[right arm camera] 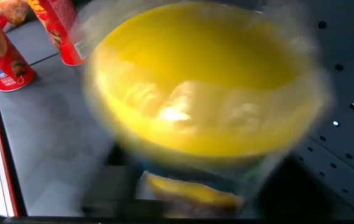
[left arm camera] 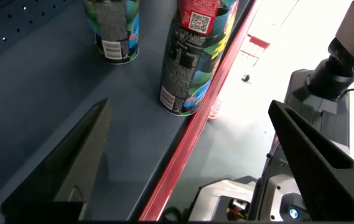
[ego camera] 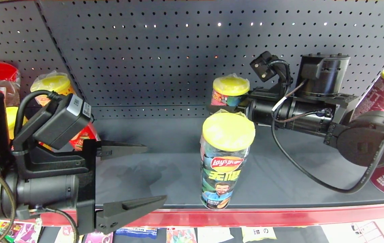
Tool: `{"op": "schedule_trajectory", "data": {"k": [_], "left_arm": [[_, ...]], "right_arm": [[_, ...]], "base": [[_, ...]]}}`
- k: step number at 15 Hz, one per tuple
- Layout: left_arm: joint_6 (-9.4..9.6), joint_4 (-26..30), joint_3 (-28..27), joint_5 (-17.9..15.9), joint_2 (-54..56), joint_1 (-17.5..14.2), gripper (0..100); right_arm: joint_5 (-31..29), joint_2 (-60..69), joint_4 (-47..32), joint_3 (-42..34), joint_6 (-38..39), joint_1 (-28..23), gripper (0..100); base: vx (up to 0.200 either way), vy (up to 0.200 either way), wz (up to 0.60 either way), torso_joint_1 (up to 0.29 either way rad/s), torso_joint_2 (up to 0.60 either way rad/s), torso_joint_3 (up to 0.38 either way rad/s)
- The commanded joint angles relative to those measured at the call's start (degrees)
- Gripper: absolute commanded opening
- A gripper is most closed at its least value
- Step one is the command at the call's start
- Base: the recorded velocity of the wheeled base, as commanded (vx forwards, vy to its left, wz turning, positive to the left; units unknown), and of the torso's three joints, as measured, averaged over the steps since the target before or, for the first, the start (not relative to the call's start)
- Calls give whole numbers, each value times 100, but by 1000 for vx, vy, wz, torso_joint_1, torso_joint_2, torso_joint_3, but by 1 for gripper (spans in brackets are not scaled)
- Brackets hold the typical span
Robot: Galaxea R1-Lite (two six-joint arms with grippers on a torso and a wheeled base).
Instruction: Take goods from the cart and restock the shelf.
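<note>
The front can (ego camera: 224,168) stands at the shelf's (ego camera: 296,175) front edge. The right hand (ego camera: 224,108) is at the rear can (ego camera: 229,91), though I cannot tell its grip. The left hand (ego camera: 154,173) gapes wide and empty, so restocking looks unfinished.

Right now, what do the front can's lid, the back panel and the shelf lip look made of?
Lid: likely plastic, matte yellow, slightly uneven rim. Back panel: probably painted sheet metal, dark matte, regular punched holes. Shelf lip: glossy red, reflective; plastic or coated metal, can't tell.
</note>
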State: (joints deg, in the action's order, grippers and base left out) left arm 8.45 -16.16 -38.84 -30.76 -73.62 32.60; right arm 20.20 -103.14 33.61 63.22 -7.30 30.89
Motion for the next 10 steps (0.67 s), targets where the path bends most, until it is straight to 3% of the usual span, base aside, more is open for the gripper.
{"op": "schedule_trajectory", "data": {"k": [1, 10], "left_arm": [[-1, -1, -1, 0, -21, 1, 100], [8, -1, -27, 17, -170, 1, 100]], "right_arm": [[2, 31, -4, -20, 1, 5, 100], [-227, 813, 5, -943, 361, -233, 100]], "base": [[0, 0, 0, 0, 0, 0], [0, 0, 0, 0, 0, 0]]}}
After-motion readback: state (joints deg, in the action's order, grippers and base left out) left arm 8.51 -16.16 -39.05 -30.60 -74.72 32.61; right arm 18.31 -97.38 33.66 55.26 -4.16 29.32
